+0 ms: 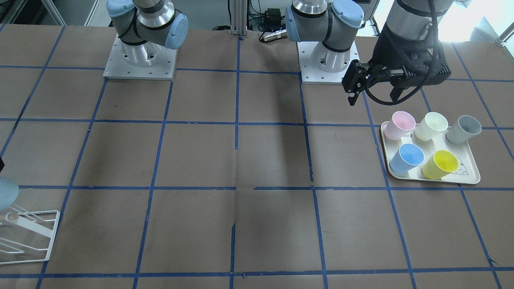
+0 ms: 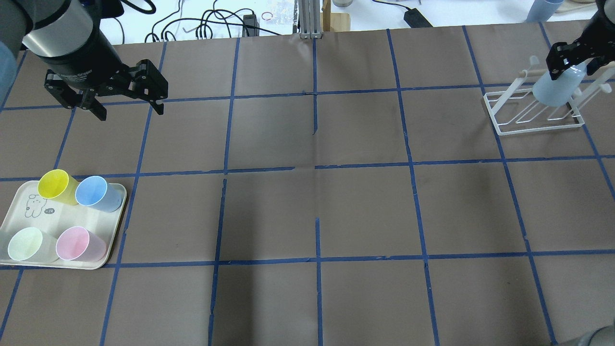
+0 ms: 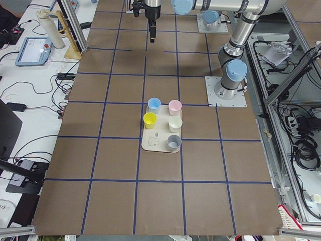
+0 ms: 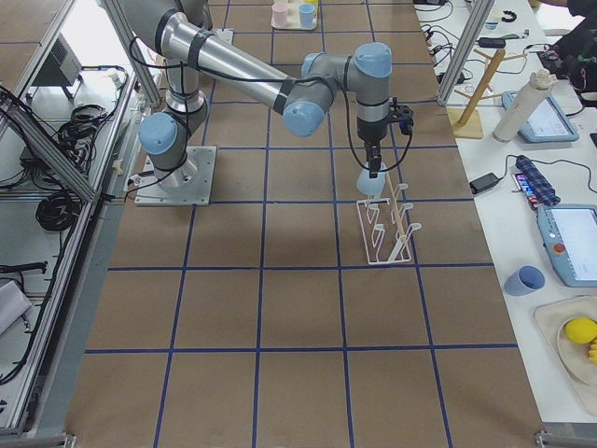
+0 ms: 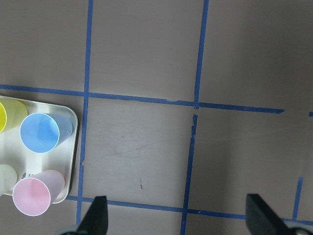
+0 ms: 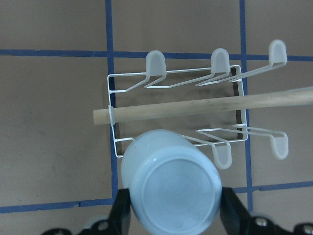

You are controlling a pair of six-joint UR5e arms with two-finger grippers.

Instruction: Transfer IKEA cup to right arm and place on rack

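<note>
The IKEA cup [image 2: 555, 89], pale icy-blue, hangs upside down over the white wire rack [image 2: 533, 117] at the far right of the table. My right gripper [image 2: 571, 60] is shut on it, with a finger on each side. In the right wrist view the cup's base [image 6: 168, 188] faces the camera, just in front of the rack's wooden peg [image 6: 205, 105] and above a near prong. My left gripper [image 2: 130, 108] is open and empty, above the table beyond the cream tray [image 2: 113, 240].
The tray holds a yellow cup [image 2: 55, 185], a saturated blue cup [image 2: 96, 192], a pink cup [image 2: 77, 244], a pale green cup [image 2: 29, 244] and a grey cup [image 1: 464, 129]. Blue tape lines cross the brown table. Cables and boxes lie beyond its far edge.
</note>
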